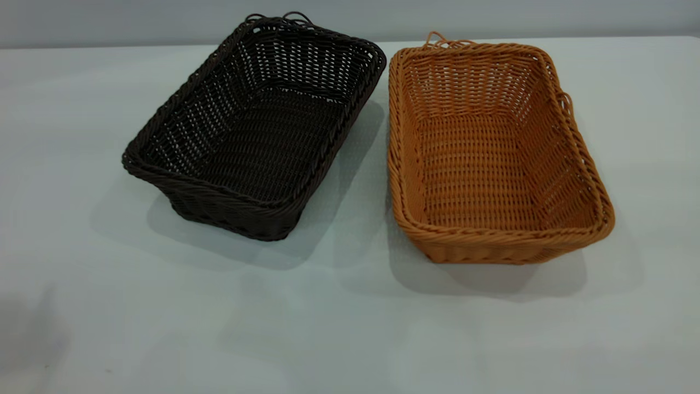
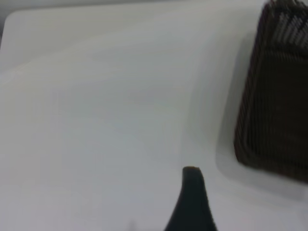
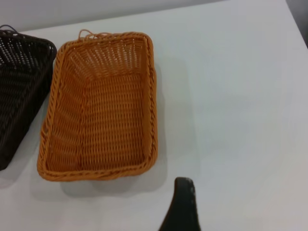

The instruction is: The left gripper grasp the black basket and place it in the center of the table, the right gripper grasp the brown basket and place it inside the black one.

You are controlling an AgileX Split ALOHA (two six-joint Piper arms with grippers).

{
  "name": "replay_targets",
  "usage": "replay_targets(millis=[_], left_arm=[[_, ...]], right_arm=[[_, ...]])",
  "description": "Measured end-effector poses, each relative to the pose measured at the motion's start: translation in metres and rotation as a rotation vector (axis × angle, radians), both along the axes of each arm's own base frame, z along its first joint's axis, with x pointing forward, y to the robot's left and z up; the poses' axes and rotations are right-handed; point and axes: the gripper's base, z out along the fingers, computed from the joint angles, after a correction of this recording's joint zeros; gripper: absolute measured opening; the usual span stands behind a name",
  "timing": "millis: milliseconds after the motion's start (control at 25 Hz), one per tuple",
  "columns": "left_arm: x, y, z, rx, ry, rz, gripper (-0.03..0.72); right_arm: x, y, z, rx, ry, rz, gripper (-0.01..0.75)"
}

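White tabletop (image 1: 350, 328) fills our views, plain and smooth, with a pale wall band behind it. We see the black basket (image 1: 257, 126) resting on it left of centre, turned at an angle, its far corner just beside the brown basket (image 1: 492, 153), which sits upright to the right; we cannot tell whether the two rims touch. Both are rectangular woven wicker with flared sides, braided rims and loose strand loops at their far ends.

From the left wrist view, one dark fingertip (image 2: 192, 192) of the left gripper shows over bare table, with the black basket (image 2: 274, 96) off to one side and apart from it. From the right wrist view, a single finger (image 3: 183, 204) of the right gripper shows just beyond the brown basket's (image 3: 101, 110) near end, not touching it. With only one finger showing for each, we cannot tell whether their fingers are spread or closed.
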Motion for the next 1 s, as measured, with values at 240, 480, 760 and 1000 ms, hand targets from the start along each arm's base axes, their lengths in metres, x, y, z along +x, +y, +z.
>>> replay_targets(millis=[240, 480, 760, 1000], left_arm=[[0.087, -0.009, -0.034, -0.009, 0.064, -0.029, 0.527], [0.154, -0.027, -0.088, 0.02, 0.149, -0.092, 0.527], [0.196, -0.062, -0.143, 0.07, 0.24, -0.211, 0.527], [0.218, -0.072, -0.186, 0.081, 0.268, -0.229, 0.527]], right_arm=[[0.022, 0.005, 0.007, 0.055, -0.043, 0.012, 0.565], [0.052, 0.007, 0.001, 0.06, 0.055, 0.006, 0.565], [0.103, 0.011, -0.026, 0.073, 0.293, -0.015, 0.565], [0.132, 0.018, -0.053, 0.13, 0.466, -0.011, 0.565]])
